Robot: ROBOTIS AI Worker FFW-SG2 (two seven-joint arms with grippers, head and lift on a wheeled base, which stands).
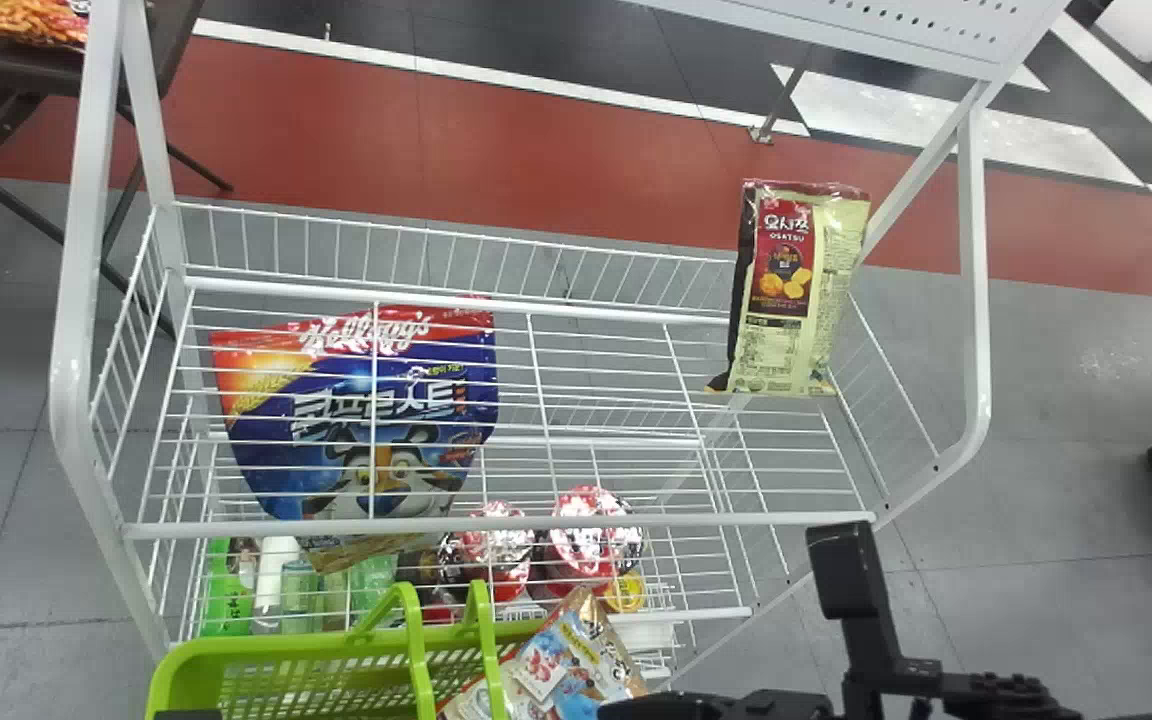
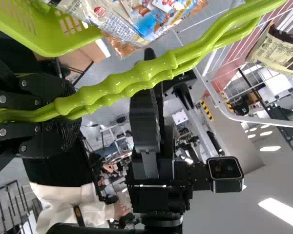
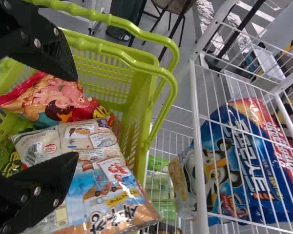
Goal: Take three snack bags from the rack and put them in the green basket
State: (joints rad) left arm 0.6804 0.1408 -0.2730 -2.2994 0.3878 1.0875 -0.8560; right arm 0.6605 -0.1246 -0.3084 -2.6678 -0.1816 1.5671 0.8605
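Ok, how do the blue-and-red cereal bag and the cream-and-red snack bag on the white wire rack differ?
The cereal bag is broad, the snack bag narrow. In the head view, rack wires cross before the cereal bag, not the snack bag. Both are printed.

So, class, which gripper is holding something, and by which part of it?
The left gripper holds the green basket by its handles; the right gripper, open, holds nothing.

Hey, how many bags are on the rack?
2: the blue cereal bag on the left, and the yellow bag on the right. More may be hidden lower down.
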